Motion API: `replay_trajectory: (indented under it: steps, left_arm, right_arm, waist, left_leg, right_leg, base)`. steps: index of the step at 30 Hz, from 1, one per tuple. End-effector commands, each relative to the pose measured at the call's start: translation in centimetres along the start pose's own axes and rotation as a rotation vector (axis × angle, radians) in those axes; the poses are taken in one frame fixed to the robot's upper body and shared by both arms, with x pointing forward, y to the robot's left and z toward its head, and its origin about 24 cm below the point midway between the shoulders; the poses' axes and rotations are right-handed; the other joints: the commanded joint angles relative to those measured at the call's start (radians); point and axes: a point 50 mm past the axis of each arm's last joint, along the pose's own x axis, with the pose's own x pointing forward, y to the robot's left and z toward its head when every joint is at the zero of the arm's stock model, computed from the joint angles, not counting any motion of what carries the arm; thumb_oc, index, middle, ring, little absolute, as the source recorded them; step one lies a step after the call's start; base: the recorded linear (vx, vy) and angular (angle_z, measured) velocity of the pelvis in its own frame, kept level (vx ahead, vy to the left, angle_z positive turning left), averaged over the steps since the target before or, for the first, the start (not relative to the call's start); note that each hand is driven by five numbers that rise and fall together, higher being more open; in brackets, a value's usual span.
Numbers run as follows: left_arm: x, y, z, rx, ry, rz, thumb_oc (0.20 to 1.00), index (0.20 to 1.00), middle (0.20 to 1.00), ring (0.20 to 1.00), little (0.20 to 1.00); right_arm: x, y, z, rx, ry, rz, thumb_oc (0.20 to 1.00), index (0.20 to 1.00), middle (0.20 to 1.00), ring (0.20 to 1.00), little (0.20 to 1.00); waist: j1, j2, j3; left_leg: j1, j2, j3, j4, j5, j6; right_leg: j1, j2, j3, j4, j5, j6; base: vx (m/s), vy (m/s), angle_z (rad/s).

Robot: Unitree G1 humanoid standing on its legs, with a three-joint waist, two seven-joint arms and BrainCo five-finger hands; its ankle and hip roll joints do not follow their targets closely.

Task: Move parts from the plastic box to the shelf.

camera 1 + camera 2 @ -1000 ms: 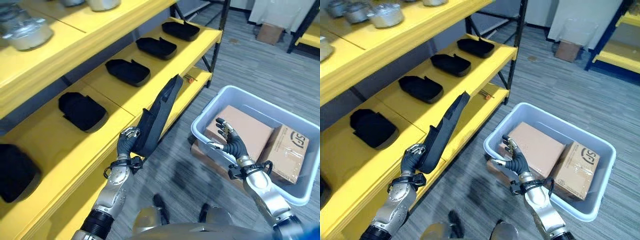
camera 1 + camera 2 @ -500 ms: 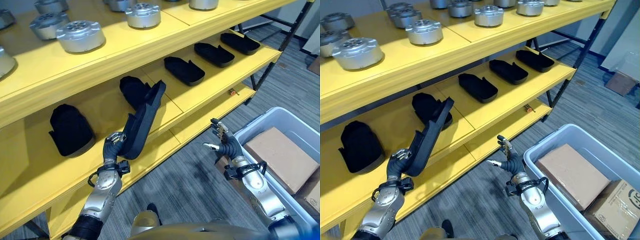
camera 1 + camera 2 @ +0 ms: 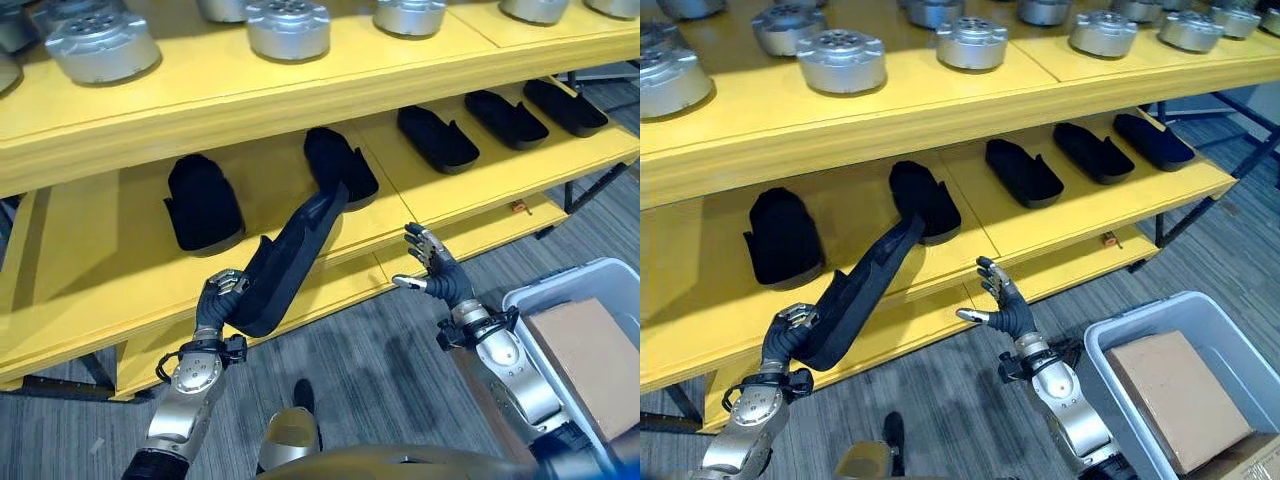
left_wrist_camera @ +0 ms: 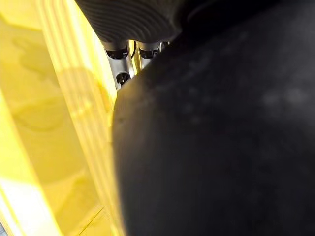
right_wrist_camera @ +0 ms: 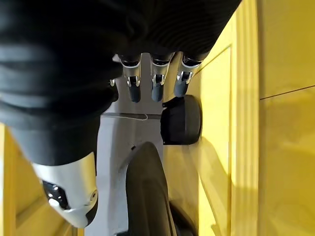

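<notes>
My left hand [image 3: 217, 300] is shut on the lower end of a long black part [image 3: 292, 252]. The part leans up and to the right, and its upper tip reaches over the front of the yellow middle shelf [image 3: 470, 192]. In the left wrist view the black part [image 4: 221, 137] shows from very close, with fingers [image 4: 120, 66] curled against it. To the right of the part, my right hand [image 3: 436, 277] is raised before the shelf's front edge, open and holding nothing. The grey plastic box [image 3: 548, 291] stands on the floor at the lower right.
Several black parts [image 3: 203, 200] lie in a row on the middle shelf, with bare yellow board left of them. Silver round parts [image 3: 288, 25] stand on the top shelf. A cardboard box [image 3: 585, 350] sits in the plastic box. Grey floor lies below.
The camera has turned from the box towards the shelf. My right hand has left the box and risen beside the part. My left hand keeps the part, now lower against the middle shelf.
</notes>
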Motion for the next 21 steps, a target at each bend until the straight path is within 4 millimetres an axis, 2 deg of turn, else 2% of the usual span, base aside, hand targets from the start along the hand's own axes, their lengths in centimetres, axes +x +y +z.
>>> replay_trajectory:
  steps: [1,2,4,5,6,8,9,11,12,15,21]
  left_arm:
    - [1.2,-1.1,4.1,-0.016,-0.207,-0.049,0.2,0.2,0.2,0.2,0.2]
    - [1.4,-1.0,4.2,-0.001,-0.218,-0.039,0.2,0.2,0.2,0.2,0.2]
    - [1.6,-0.9,4.3,-0.002,-0.217,-0.04,0.2,0.2,0.2,0.2,0.2]
    - [1.5,-0.8,4.2,-0.003,-0.213,-0.035,0.2,0.2,0.2,0.2,0.2]
    - [1.0,-0.2,3.6,-0.009,-0.196,-0.018,0.2,0.2,0.2,0.2,0.2]
    - [0.5,0.3,2.9,-0.025,-0.164,-0.002,0.2,0.2,0.2,0.2,0.2]
    - [0.1,0.3,2.5,-0.022,-0.153,0.01,0.2,0.2,0.2,0.2,0.2]
    - [-0.3,0.0,2.0,-0.016,-0.157,0.0,0.2,0.2,0.2,0.2,0.2]
    - [-0.4,-0.1,1.9,-0.016,-0.162,-0.01,0.2,0.2,0.2,0.2,0.2]
    - [-0.8,-0.6,1.6,-0.03,-0.158,-0.02,0.2,0.2,0.2,0.2,0.2]
    - [-1.3,-0.8,1.5,-0.019,-0.16,-0.055,0.2,0.2,0.2,0.2,0.2]
  right_arm:
    - [0.8,-0.5,1.8,-0.117,-0.103,-0.03,1.0,1.0,1.0,1.0,1.0]
    - [0.9,-0.7,1.7,-0.111,-0.081,-0.046,1.0,1.0,1.0,1.0,1.0]
    - [0.7,-1.2,1.4,-0.109,-0.068,-0.078,1.0,1.0,1.0,1.0,1.0]
    - [0.5,-1.3,1.3,-0.124,-0.07,-0.076,1.0,1.0,1.0,1.0,1.0]
    - [0.0,-1.6,1.2,-0.135,-0.068,-0.055,1.0,1.0,1.0,1.0,1.0]
    - [-0.5,-2.0,1.0,-0.142,-0.061,-0.043,1.0,1.0,1.0,1.0,1.0]
    - [-0.8,-2.4,0.8,-0.156,-0.056,-0.041,1.0,1.0,1.0,1.0,1.0]
    - [-1.5,-3.1,0.1,-0.161,-0.023,-0.055,1.0,1.0,1.0,1.0,1.0]
    - [-1.9,-3.5,-0.3,-0.158,-0.009,-0.062,1.0,1.0,1.0,1.0,1.0]
    - [-2.5,-4.2,-0.7,-0.156,0.002,-0.067,1.0,1.0,1.0,1.0,1.0]
    - [-3.2,-4.4,-0.8,-0.153,-0.013,-0.095,1.0,1.0,1.0,1.0,1.0]
  waist:
    - [0.03,0.054,-0.036]
    - [0.028,0.056,-0.037]
    - [0.001,0.05,-0.029]
    - [-0.007,0.046,-0.026]
    - [-0.014,0.039,-0.02]
    - [-0.02,0.032,-0.012]
    - [-0.027,0.026,-0.006]
    - [-0.059,0.019,-0.002]
    - [-0.068,0.016,-0.004]
    - [-0.071,0.008,-0.017]
    - [-0.093,0.021,-0.037]
  left_leg:
    - [0.096,-0.022,0.047,-0.053,-0.085,0.022]
    - [0.095,-0.026,0.039,-0.053,-0.09,0.032]
    - [0.096,-0.044,-0.009,-0.053,-0.106,0.05]
    - [0.099,-0.047,-0.015,-0.053,-0.109,0.052]
    - [0.105,-0.052,-0.019,-0.053,-0.109,0.047]
    - [0.108,-0.06,-0.026,-0.053,-0.106,0.034]
    - [0.099,-0.067,-0.021,-0.053,-0.085,0.031]
    - [0.094,-0.094,-0.085,-0.043,-0.087,0.032]
    - [0.089,-0.096,-0.097,-0.04,-0.086,0.032]
    - [0.092,-0.094,-0.095,-0.04,-0.09,0.027]
    - [0.1,-0.1,-0.103,-0.012,-0.109,0.026]
  right_leg:
    - [-0.036,0.019,0.002,0.063,0.025,0.078]
    - [-0.038,0.041,0.018,0.078,-0.015,0.066]
    - [-0.084,0.112,0.109,0.13,-0.057,0.05]
    - [-0.092,0.139,0.126,0.132,-0.074,0.044]
    - [-0.093,0.189,0.142,0.109,-0.09,0.028]
    - [-0.085,0.245,0.163,0.053,-0.101,0.006]
    - [-0.082,0.287,0.177,-0.016,-0.086,-0.023]
    - [-0.095,0.327,0.311,-0.093,-0.053,-0.034]
    - [-0.098,0.33,0.334,-0.105,-0.044,-0.036]
    - [-0.088,0.322,0.329,-0.139,-0.026,-0.028]
    - [-0.078,0.323,0.351,-0.124,-0.045,-0.033]
  base:
    - [0.01,0.122,0.28]
    - [0.06,0.068,0.19]
    - [0.11,0.041,0.16]
    - [0.13,-0.013,0.54]
    - [0.12,-0.028,0.66]
    - [0.08,-0.042,0.36]
    - [0.05,-0.045,-0.01]
    - [0.11,-0.037,0.12]
    - [0.12,-0.051,0.52]
    - [0.1,-0.098,0.69]
    - [0.1,-0.045,0.09]
